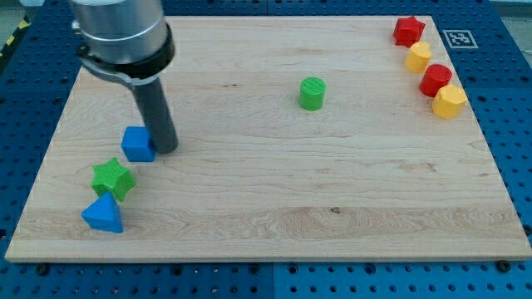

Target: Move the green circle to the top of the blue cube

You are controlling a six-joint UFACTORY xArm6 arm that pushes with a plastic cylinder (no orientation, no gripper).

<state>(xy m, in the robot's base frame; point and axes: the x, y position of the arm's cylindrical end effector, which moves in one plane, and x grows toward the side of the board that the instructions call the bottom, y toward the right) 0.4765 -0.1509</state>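
Observation:
The green circle (312,93) stands on the wooden board, right of centre and toward the view's top. The blue cube (138,144) sits at the view's left, well apart from the circle. My tip (167,149) rests on the board right beside the blue cube's right side, touching it or nearly so. The rod rises from there up to the arm's grey body at the view's top left.
A green star (113,178) and a blue triangle (104,214) lie below the blue cube. At the view's top right sit a red star (408,31), a yellow block (418,56), a red block (435,80) and a yellow block (450,101). The wooden board (274,191) rests on a blue perforated table.

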